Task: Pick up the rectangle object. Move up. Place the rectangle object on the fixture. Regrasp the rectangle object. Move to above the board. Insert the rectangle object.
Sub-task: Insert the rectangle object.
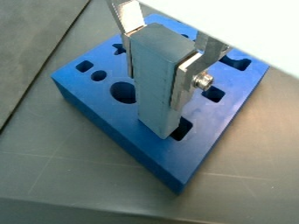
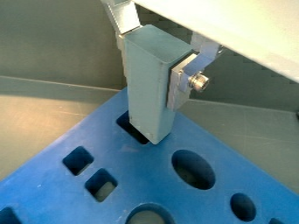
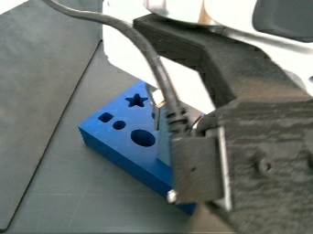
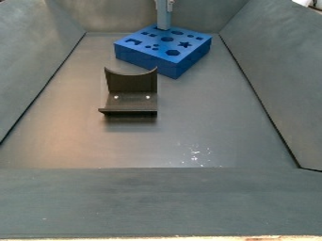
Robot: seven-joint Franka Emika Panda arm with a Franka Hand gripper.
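2 fingers (image 2: 184,74) clamping upright rectangle object (image 2: 149,83), gripper (image 1: 163,61) vertical over board (image 1: 140,131), block's lower end above rectangular slot

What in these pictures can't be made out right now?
- The gripper in a side view: the picture's top edge cuts it off.
- The block at the board in a side view: too small.
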